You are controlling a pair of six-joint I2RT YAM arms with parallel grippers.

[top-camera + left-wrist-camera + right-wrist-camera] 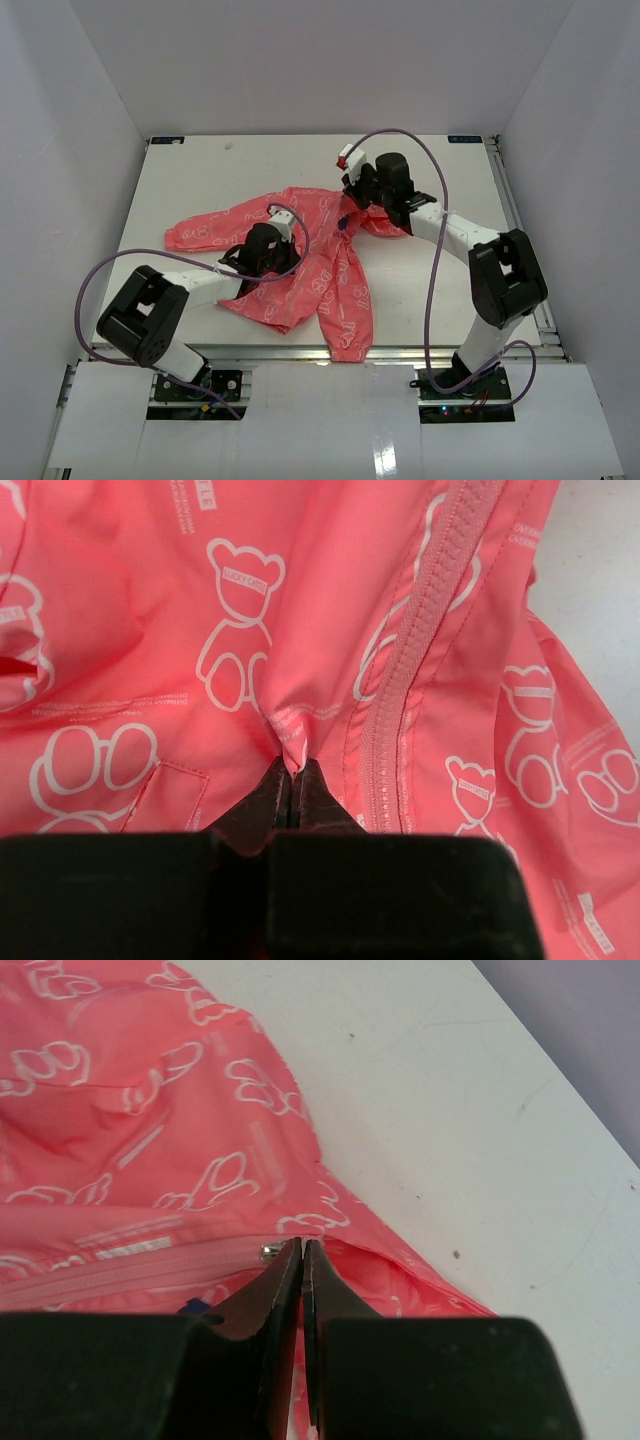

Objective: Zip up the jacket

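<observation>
left claw (290, 780) pinches jacket (150, 630) fabric beside the zipper (405, 700); right claw (302, 1252), seemingly clenched on the pull (267, 1251), should draw straight.

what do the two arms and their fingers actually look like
Both arms, left arm and right arm, have white links between bulky black joint housings. A purple cable loops loosely beside each. A small red-and-white tag sits at the right wrist. The fingers are matte black and taper to narrow wedge tips.
</observation>
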